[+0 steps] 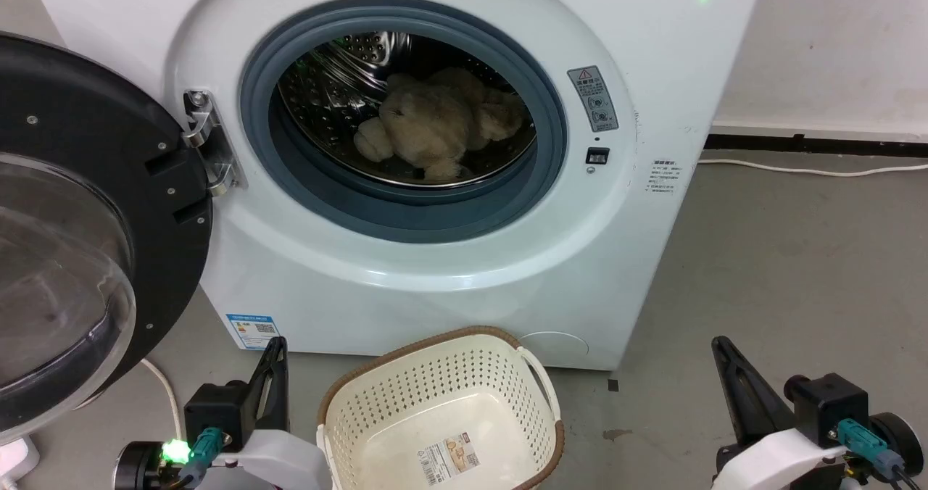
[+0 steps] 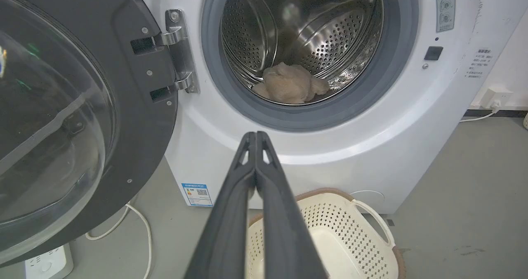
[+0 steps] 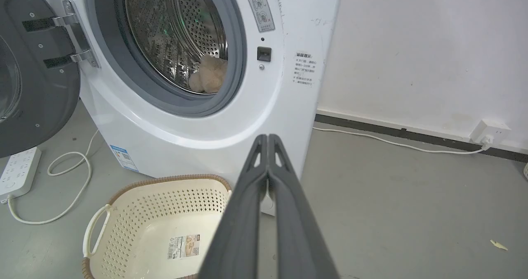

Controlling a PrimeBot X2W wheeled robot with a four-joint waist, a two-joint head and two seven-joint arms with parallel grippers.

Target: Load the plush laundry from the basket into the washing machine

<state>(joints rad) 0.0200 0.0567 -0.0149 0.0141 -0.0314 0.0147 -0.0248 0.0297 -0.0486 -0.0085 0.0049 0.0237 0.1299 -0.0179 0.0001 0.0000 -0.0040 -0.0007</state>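
Fingers of the left gripper [image 1: 278, 345] are pressed together with nothing between them, low at the robot's left; in the left wrist view they meet in one dark point [image 2: 255, 135]. The right gripper [image 1: 719, 343] is likewise closed on nothing, low at the robot's right, its tips meeting in the right wrist view [image 3: 268, 137].

Between the two grippers, on the grey concrete floor [image 1: 761, 272], stands the oval cream-white perforated plastic basket with a brown woven-look rim [image 1: 435, 383]. A printed label sticker [image 1: 452, 455] lies on its bare bottom. The basket sits just in front of the large white front-loading washing machine [image 1: 435, 283].

The machine's black-framed door with a clear bubble window [image 1: 72, 222] is swung wide open to the robot's left on a metal hinge [image 1: 206, 142]. Inside the grey rubber ring [image 1: 406, 214], the fluffy cream-beige plush laundry [image 1: 435, 124] lies on the bottom of the shiny perforated steel drum [image 1: 326, 91], well apart from both grippers.

A white power strip [image 3: 18, 169] lies on the floor below the door. Beyond the machine, a white cable [image 3: 392, 140] runs along the foot of the pale wall [image 3: 412, 43].
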